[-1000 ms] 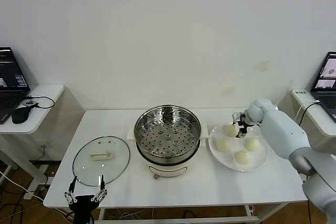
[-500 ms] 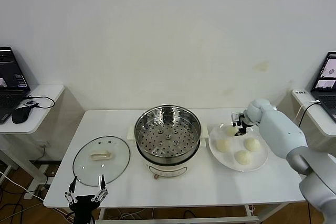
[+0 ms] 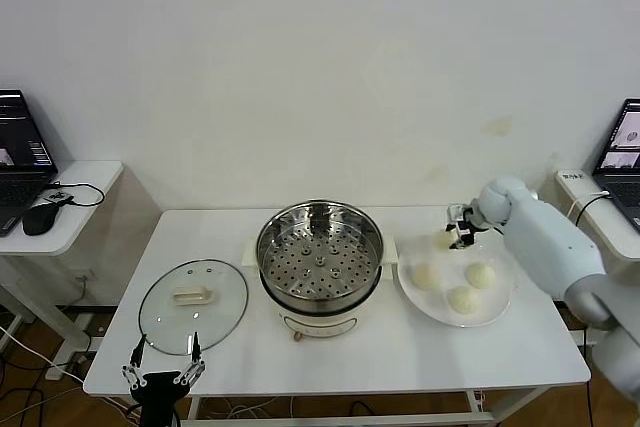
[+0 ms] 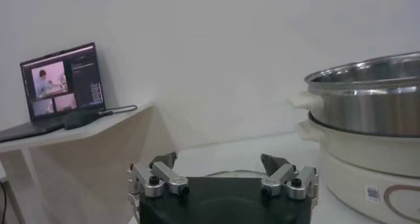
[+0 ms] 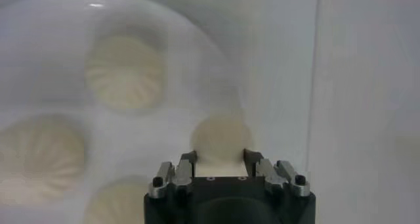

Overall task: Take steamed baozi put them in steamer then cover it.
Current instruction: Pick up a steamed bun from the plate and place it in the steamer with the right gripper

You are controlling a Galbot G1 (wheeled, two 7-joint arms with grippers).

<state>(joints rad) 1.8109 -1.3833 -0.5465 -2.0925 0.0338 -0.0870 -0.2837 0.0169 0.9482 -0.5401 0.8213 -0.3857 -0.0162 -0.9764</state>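
Note:
My right gripper (image 3: 458, 229) is shut on a cream-white baozi (image 5: 221, 140) and holds it just above the far edge of the white plate (image 3: 500, 307). That held baozi shows faintly in the head view (image 3: 442, 239). Three more baozi (image 3: 426, 276) lie on the plate, also seen in the right wrist view (image 5: 125, 71). The steel steamer (image 3: 319, 252) with its perforated tray stands open mid-table on a cream base. The glass cover (image 3: 193, 305) lies flat on the table to its left. My left gripper (image 3: 163, 374) is open and idle at the table's front left edge.
A side desk with a laptop (image 3: 20, 150) and mouse stands far left; another laptop (image 3: 622, 147) is far right. In the left wrist view the steamer (image 4: 367, 110) rises close beside my left gripper (image 4: 220, 169).
My right gripper has closed on the far baozi and lifted it slightly up and back off the plate. The left arm has not moved.

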